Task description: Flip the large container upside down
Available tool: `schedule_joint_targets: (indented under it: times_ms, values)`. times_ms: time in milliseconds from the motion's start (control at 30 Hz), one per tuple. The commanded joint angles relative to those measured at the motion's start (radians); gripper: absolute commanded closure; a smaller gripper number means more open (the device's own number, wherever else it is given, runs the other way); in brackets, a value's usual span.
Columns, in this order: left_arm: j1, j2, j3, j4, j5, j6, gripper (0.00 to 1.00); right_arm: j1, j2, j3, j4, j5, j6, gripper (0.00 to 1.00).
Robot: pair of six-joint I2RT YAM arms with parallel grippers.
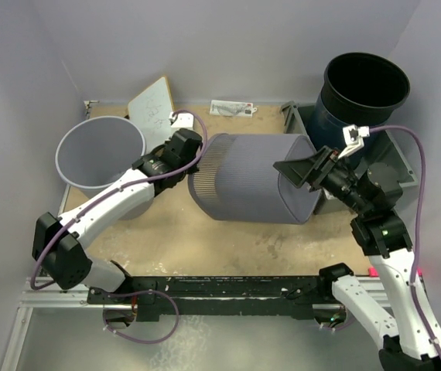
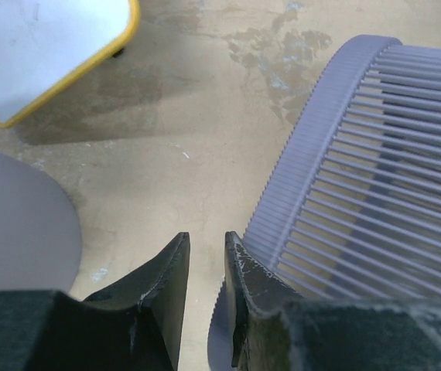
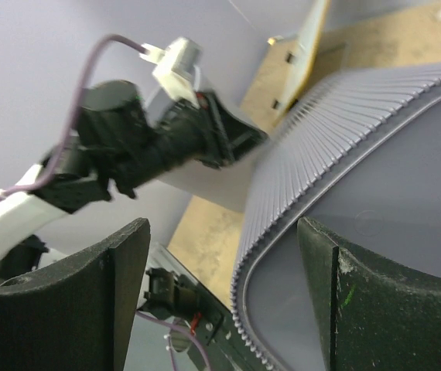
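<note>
The large container (image 1: pixel 251 179) is a grey ribbed bin lying on its side in the middle of the table, mouth to the left and flat base to the right. My left gripper (image 1: pixel 195 149) is at the upper left of its rim. In the left wrist view the narrow jaws (image 2: pixel 207 236) have the toothed rim of the container (image 2: pixel 375 154) between them, close against the right finger. My right gripper (image 1: pixel 288 176) stands open at the base end. In the right wrist view its jaws (image 3: pixel 222 228) straddle the edge of the container (image 3: pixel 391 193), with one finger (image 3: pixel 360 294) over the flat base.
A smaller grey bin (image 1: pixel 100 151) stands upright at the left, close to the left arm. A dark bin (image 1: pixel 364 85) sits at the back right above a dark grey tray (image 1: pixel 397 154). A yellow-edged whiteboard (image 1: pixel 152 104) and a flat packet (image 1: pixel 232 108) lie along the back wall.
</note>
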Motion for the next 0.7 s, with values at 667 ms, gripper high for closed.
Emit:
schedule_joint_targets:
  times_ms: [667]
  values:
    - [-0.043,-0.014,0.208,-0.125,0.094,-0.001,0.57,0.057,0.115,0.255,-0.213,0.185,-0.326,0.17]
